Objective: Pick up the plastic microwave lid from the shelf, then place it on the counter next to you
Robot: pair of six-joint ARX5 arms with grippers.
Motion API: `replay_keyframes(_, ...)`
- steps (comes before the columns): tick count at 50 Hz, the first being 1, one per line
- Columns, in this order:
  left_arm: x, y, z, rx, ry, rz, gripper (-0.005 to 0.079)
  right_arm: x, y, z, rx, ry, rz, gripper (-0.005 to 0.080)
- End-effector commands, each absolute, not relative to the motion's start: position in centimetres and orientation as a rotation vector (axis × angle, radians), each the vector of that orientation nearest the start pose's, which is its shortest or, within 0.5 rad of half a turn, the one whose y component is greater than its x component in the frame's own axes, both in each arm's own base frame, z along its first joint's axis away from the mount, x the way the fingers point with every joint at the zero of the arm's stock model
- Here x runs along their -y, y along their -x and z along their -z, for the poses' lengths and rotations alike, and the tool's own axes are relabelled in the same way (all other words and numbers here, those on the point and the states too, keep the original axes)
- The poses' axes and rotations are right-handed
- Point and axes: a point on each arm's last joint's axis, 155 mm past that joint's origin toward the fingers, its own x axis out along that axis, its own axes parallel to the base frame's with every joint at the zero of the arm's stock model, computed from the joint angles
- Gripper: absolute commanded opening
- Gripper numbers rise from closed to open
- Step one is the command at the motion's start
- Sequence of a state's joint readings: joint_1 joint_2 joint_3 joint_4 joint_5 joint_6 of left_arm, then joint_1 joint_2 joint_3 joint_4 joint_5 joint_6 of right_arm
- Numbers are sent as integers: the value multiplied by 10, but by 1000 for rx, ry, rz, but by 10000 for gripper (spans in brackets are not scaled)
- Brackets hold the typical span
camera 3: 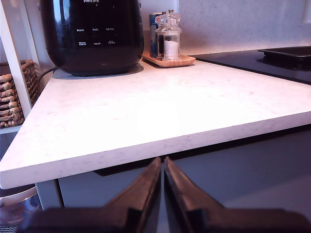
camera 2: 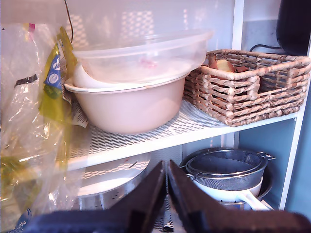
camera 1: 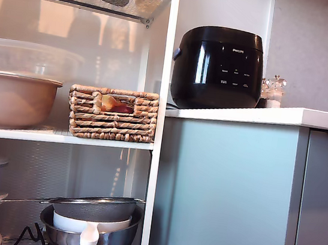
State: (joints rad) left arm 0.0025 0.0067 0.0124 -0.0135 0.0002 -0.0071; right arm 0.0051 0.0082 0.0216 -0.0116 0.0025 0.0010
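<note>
on the shelf (camera 2: 146, 141), the plastic microwave lid (camera 2: 146, 58) sits upturned in a beige bowl (camera 2: 131, 107), left of a wicker basket (camera 2: 243, 87) in the exterior view. my first gripper (camera 2: 166, 194) and my second gripper (camera 3: 162, 189) are both closed, empty, the second near the counter (camera 3: 146, 116).

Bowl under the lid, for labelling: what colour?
Beige-pink bowl, clearest in the first wrist view.

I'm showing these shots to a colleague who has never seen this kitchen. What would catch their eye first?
Probably the glossy black rice cooker on the white counter, at its end nearest the shelf. Next, on the shelf's middle board, the clear plastic microwave lid sitting in a beige bowl, beside a wicker basket.
</note>
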Motion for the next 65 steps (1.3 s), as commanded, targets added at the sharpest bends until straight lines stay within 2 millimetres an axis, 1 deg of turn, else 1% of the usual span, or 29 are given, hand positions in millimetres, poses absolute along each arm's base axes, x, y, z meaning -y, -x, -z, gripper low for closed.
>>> replay_keyframes(1,30,-249,-165,-7,27,163,-21,8,-246,-157,-95,-111,24,-12)
replay_keyframes(12,30,-249,-165,-6,26,163,-21,8,-246,-157,-95,-111,24,-12)
replay_keyframes(18,30,-249,-167,-2,26,163,-21,8,-247,-161,-80,-110,23,-12)
replay_keyframes(26,33,-248,-181,53,22,179,-21,8,-247,-175,-30,-107,20,-12)
replay_keyframes(30,36,-246,-190,86,22,197,-21,4,-247,-177,-28,-107,0,-12)
replay_keyframes(37,41,-244,-200,109,55,225,-21,-16,-245,-177,-35,-108,-112,-12)
replay_keyframes(45,44,-242,-205,119,64,245,-21,-50,-238,-180,-38,-110,-296,-12)
replay_keyframes(48,46,-242,-204,118,64,255,-21,-63,-233,-185,-32,-107,-370,-12)
replay_keyframes(56,50,-240,-207,121,62,276,-21,-92,-216,-206,5,-97,-531,-12)
replay_keyframes(61,50,-238,-214,136,60,277,-21,-113,-201,-217,19,-93,-651,-12)
replay_keyframes(65,50,-237,-220,146,57,277,-21,-124,-191,-221,3,-127,-721,-12)
